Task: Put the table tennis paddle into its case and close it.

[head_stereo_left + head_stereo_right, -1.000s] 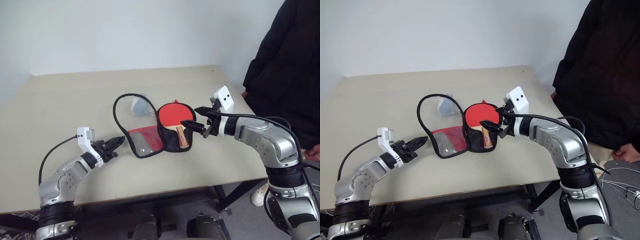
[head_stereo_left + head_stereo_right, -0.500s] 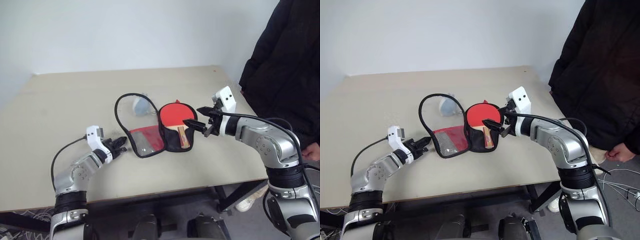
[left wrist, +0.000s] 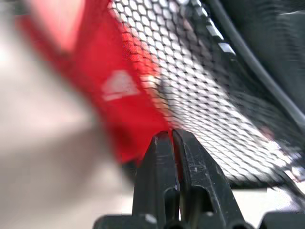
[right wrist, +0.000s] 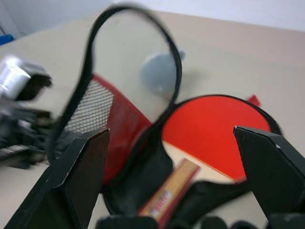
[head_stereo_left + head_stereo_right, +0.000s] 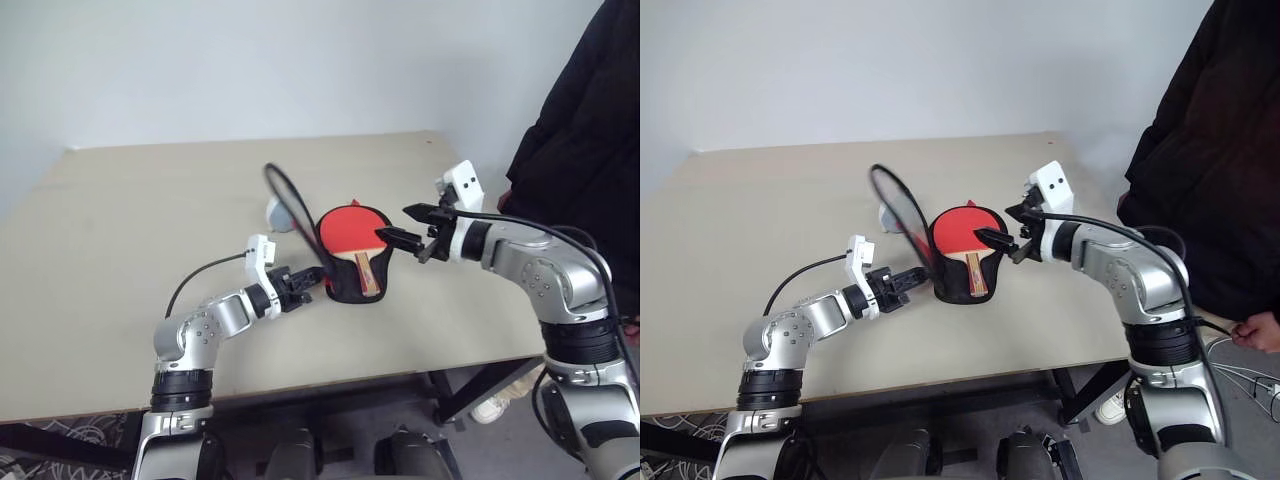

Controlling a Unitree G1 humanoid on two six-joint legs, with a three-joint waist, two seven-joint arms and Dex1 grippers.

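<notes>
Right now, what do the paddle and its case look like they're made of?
The table tennis paddle: a matte red face, likely rubber, and a pale handle with visible grain, probably wood. The case: its lower half looks like black fabric; the raised flap seems to be clear plastic with red mesh netting and black edging.

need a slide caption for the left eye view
Left pincer shut on the case flap, raising it over the table tennis paddle; right pincer open beside it.
</notes>
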